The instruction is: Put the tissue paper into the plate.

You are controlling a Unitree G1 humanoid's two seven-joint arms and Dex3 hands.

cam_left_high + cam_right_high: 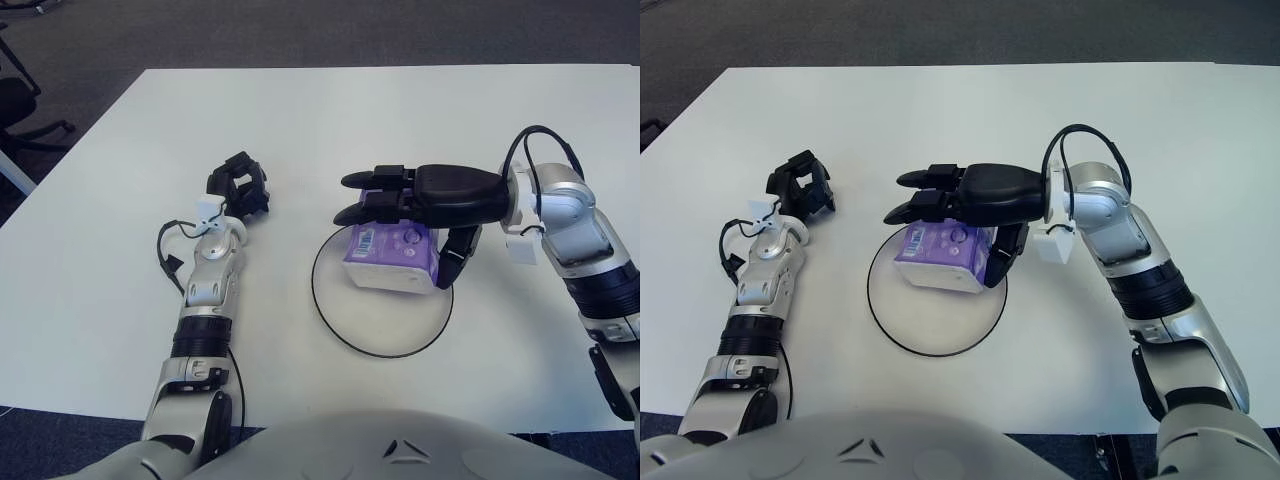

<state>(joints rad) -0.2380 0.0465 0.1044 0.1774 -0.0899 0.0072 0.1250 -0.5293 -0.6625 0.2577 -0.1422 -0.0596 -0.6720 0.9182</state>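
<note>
The tissue pack (pixel 388 262), purple on top with white sides, lies inside the round clear plate with a dark rim (pixel 378 352) at the table's middle. My right hand (pixel 400 222) hovers just over the pack, open. Its black fingers (pixel 365 196) stretch out straight to the left above the pack's top. The thumb (pixel 447 266) hangs down by the pack's right side. My left hand (pixel 240 187) shows off to the left of the plate, fingers curled and holding nothing.
The white table (pixel 300 110) runs wide around the plate, with its front edge close to my body. Dark carpet lies beyond the far edge, and an office chair base (pixel 20 110) stands at the upper left.
</note>
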